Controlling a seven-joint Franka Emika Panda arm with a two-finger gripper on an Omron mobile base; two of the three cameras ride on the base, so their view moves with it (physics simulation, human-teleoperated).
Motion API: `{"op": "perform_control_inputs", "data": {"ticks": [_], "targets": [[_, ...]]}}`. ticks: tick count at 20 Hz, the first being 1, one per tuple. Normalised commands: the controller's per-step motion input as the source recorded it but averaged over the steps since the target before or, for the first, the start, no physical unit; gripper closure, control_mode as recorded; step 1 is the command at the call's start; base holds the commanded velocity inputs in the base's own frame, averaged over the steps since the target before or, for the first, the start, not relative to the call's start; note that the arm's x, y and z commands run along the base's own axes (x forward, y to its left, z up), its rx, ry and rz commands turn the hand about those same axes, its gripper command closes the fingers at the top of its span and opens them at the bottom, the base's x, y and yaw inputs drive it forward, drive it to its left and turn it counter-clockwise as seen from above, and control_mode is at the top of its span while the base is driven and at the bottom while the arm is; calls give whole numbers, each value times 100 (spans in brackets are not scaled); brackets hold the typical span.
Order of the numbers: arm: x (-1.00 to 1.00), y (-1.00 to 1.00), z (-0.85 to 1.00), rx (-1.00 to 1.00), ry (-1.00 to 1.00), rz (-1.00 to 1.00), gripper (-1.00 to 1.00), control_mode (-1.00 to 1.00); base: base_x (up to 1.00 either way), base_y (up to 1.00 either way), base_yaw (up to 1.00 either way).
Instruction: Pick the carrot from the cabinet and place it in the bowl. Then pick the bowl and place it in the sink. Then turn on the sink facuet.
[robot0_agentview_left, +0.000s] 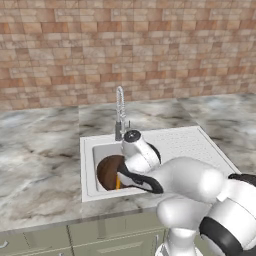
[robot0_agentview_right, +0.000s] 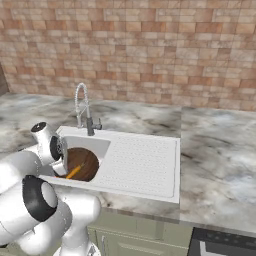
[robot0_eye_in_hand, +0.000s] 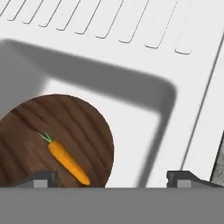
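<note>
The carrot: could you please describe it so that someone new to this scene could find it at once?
In the marble counter sits a white sink; its basin holds a dark wooden bowl. The carrot lies inside the bowl: small, orange, tapered, green-tipped, the one bright thing there.

Kitchen, sink (robot0_agentview_left: 190, 145), faucet (robot0_agentview_left: 119, 114), marble counter (robot0_agentview_left: 40, 160), brick wall (robot0_agentview_left: 125, 50)

The carrot (robot0_eye_in_hand: 68, 162) lay in the bowl (robot0_eye_in_hand: 83, 127), which sat in the sink (robot0_agentview_right: 142, 165) basin, the faucet (robot0_agentview_right: 82, 107) behind it.
</note>
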Motion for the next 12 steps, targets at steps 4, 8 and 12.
{"op": "perform_control_inputs", "data": {"ticks": [4, 8, 12], "targets": [[-57, 18, 100, 3, 0, 0, -100, -100, 0, 0, 0], [-68, 22, 100, 3, 0, 0, -100, -100, 0, 0, 0], [-59, 18, 100, 2, 0, 0, -100, -100, 0, 0, 0]]}}
